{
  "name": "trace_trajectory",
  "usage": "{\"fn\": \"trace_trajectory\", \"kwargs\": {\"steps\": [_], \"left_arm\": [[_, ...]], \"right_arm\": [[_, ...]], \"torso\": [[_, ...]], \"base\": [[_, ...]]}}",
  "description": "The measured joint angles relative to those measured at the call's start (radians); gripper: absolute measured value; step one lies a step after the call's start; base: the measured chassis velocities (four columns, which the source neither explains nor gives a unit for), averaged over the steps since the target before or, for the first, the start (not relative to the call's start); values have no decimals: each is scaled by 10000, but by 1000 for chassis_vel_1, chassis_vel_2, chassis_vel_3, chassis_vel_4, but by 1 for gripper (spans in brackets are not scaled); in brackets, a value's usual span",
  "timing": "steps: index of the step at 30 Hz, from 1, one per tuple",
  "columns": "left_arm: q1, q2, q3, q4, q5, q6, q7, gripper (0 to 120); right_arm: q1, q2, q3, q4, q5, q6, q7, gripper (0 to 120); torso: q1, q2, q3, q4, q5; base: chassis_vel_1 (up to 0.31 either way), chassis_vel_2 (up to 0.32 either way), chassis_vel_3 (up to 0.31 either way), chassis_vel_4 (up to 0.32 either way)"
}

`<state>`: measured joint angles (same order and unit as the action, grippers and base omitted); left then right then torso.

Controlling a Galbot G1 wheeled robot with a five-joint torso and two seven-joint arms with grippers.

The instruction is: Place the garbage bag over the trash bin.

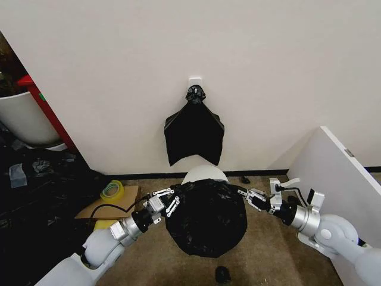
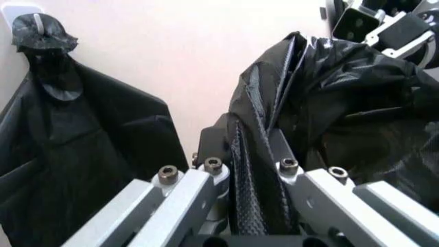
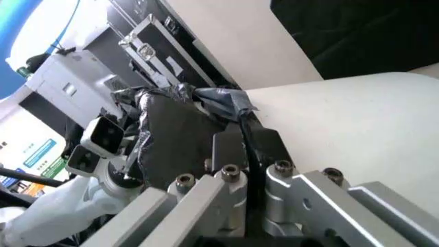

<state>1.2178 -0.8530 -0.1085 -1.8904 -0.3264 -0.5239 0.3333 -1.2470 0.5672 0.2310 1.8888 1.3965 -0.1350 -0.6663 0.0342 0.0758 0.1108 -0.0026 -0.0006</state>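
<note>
Tools: two. My left tool (image 1: 176,196) is clamped on the bag's left edge; in the left wrist view the black film runs straight down between its pads (image 2: 274,149). My right tool (image 1: 243,192) is clamped on the opposite edge, a thin fold pinched between its fingers (image 3: 230,149) in the right wrist view.
Bag (image 1: 206,216): one, black and crinkly, stretched between the two tools, bulging toward me and hanging low in front.
Bin (image 1: 203,173): one, cream-white; I see just its far rim past the bag, close to the wall. The right wrist view shows its smooth side (image 3: 357,128) right beside that tool.
Key relation: the held edge of the bag runs left to right, tool to tool, across the bin's near side. From here I judge the bag's bulk to sit on the near side of the bin, so the far rim is not yet covered. Both tools look about equally near the rim, one on each flank.
What the move needs, as I read it: carrying both held edges away from me, toward the wall, past the far rim.
Spare bags (image 1: 194,134): one flat bunch, knotted on a wall hook above the bin, not involved.
Tape roll (image 1: 111,190): one, yellow-green, on cardboard on the floor to my left.
</note>
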Motion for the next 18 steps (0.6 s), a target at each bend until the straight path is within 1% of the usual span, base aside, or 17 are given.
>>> {"fn": "trace_trajectory", "kwargs": {"steps": [7,11,18], "left_arm": [[-17,-18,84,-88,70,10,50,4],[-24,-7,99,-155,125,10,67,4],[-12,8,103,-170,148,11,73,4]], "right_arm": [[313,174,-117,-233,-282,263,753,0],[372,186,-182,-430,-679,324,787,0],[446,243,-228,-553,-917,324,815,0]], "torso": [[0,0,0,1,0],[0,0,0,1,0],[0,0,0,1,1]], "base": [[0,0,0,0],[0,0,0,0],[0,0,0,0]]}}
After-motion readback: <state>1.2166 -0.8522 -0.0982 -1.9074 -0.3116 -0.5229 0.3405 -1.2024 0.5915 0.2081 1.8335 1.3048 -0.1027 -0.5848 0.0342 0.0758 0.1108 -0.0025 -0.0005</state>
